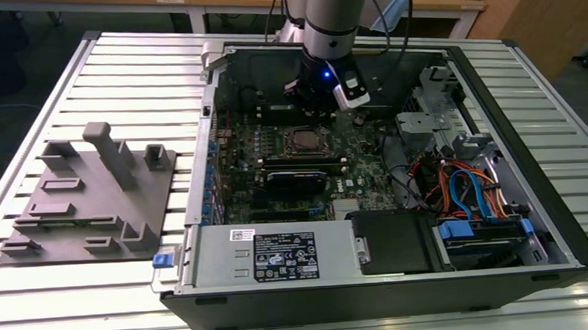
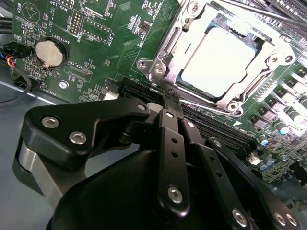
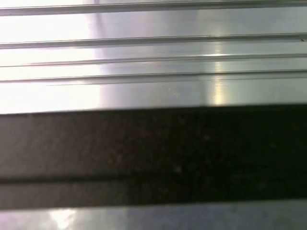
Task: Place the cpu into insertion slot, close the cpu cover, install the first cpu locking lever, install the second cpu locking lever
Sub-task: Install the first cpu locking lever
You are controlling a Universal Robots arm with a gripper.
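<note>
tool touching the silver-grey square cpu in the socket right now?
Apart. The second wrist view shows the black tool, fingers together, short of the silver-grey square cpu, with the silvery metal cpu cover rim and green board between them.

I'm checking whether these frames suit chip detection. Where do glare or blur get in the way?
In the second wrist view, glare washes the cpu top near white, but the gripper in the foreground is sharp. In the first wrist view, the ribbed metal surface is blurred with bright reflections. In the exterior view, the table slats shine, while the socket sits in dim case shadow.
</note>
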